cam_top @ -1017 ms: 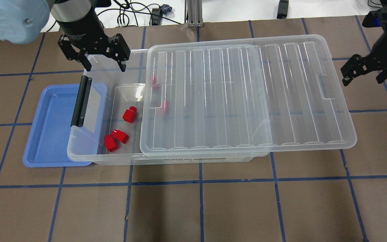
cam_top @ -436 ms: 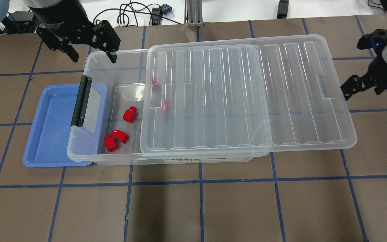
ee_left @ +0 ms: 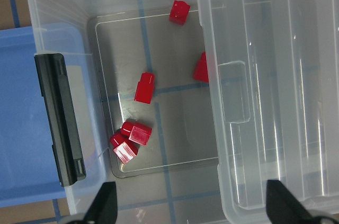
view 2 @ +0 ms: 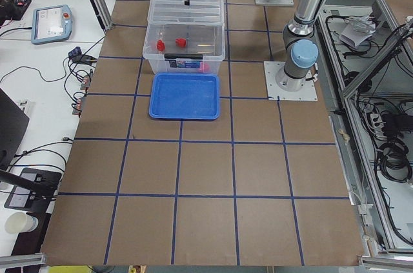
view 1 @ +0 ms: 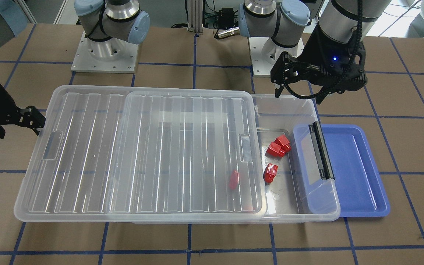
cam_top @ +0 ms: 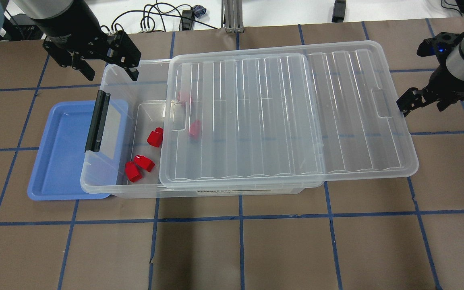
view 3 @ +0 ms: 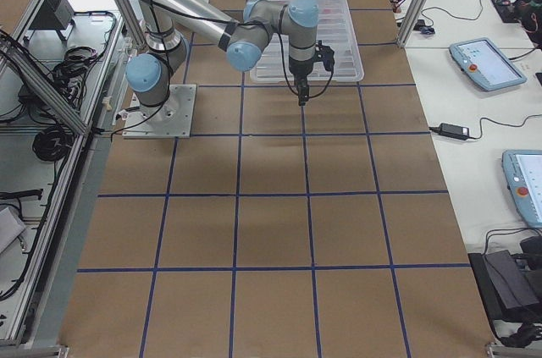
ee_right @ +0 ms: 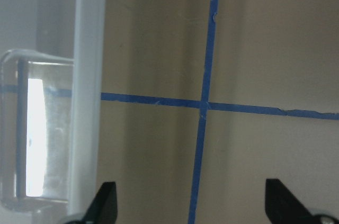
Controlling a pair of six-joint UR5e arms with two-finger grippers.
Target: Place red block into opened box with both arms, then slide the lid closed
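On the table [cam_top: 240,249], the lid [cam_top: 288,117] ends beside right pincer [cam_top: 421,104].

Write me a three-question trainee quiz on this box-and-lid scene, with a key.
1. True or false: the lid fully covers the box.
2. Where does the blue tray lie? A) inside the box B) at the box's handle end C) on top of the lid
3. How many red blocks does the left wrist view show in the box?
Key: 1 false; 2 B; 3 five.
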